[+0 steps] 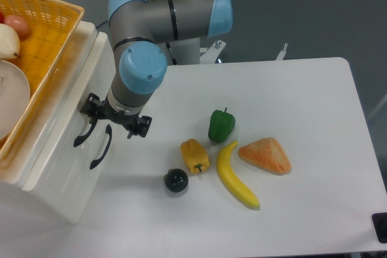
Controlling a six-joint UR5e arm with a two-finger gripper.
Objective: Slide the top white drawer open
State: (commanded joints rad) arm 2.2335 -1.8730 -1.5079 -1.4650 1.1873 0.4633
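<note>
arm bent down, fingers (92, 108) at top white drawer (66, 113) handle

I find no legible text, label, brand, number or sign anywhere in my camera view. The cabinet (60, 173), the arm (163, 16) and the table (302, 119) carry no markings I can read.

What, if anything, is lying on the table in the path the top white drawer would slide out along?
Nothing visible blocks it. The gripper is already at the top white drawer by its handle. The nearest items, the black round object and yellow pepper, lie farther right on the table.
</note>
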